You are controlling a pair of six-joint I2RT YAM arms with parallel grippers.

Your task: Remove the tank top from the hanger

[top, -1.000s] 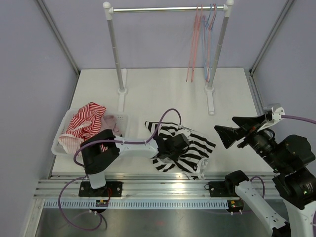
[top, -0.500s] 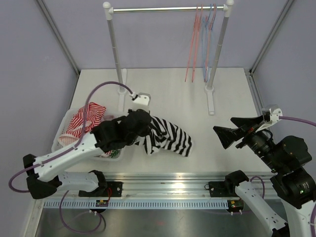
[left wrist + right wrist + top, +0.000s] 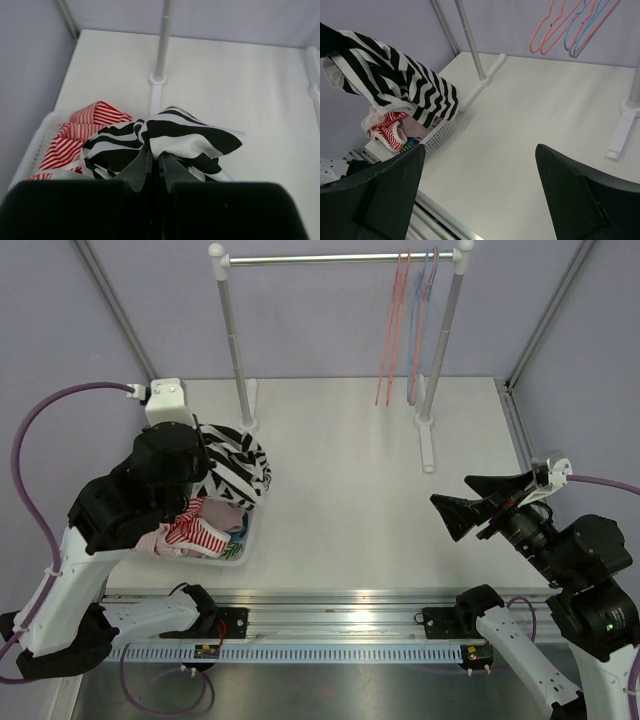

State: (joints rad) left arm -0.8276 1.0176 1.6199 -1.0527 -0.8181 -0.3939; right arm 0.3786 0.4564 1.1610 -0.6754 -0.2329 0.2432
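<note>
Tank top is pinched tight in the left gripper over the basket mid-left, probably for dropping in, while the right gripper idles wide open.

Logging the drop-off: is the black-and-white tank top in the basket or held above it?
Held above it. The left end effector pinches the tank top, which hangs bunched over the basket.

No legible text or labels
</note>
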